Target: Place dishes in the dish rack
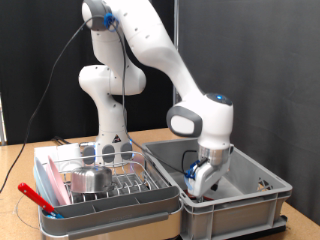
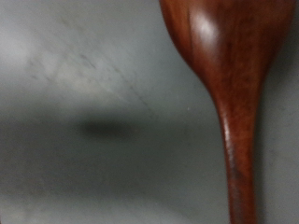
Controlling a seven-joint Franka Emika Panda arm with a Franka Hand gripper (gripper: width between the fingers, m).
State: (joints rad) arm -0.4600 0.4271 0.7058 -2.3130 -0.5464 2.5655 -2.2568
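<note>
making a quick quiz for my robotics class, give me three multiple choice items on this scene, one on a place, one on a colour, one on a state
1. Where is the gripper?
A. down inside the grey crate
B. above the dish rack
C. off the table

2. What colour is the spoon-shaped utensil that fills the wrist view?
A. white
B. reddish brown
C. green

3. How does the steel bowl stand?
A. it hangs from the gripper
B. it lies in the grey crate
C. it sits in the dish rack

Answers:
1. A, since the exterior view shows the hand lowered between the crate's walls.
2. B, since its glossy surface shows as dark red-brown wood against the grey floor.
3. C, since the bowl rests among the wire prongs, apart from the arm.
</note>
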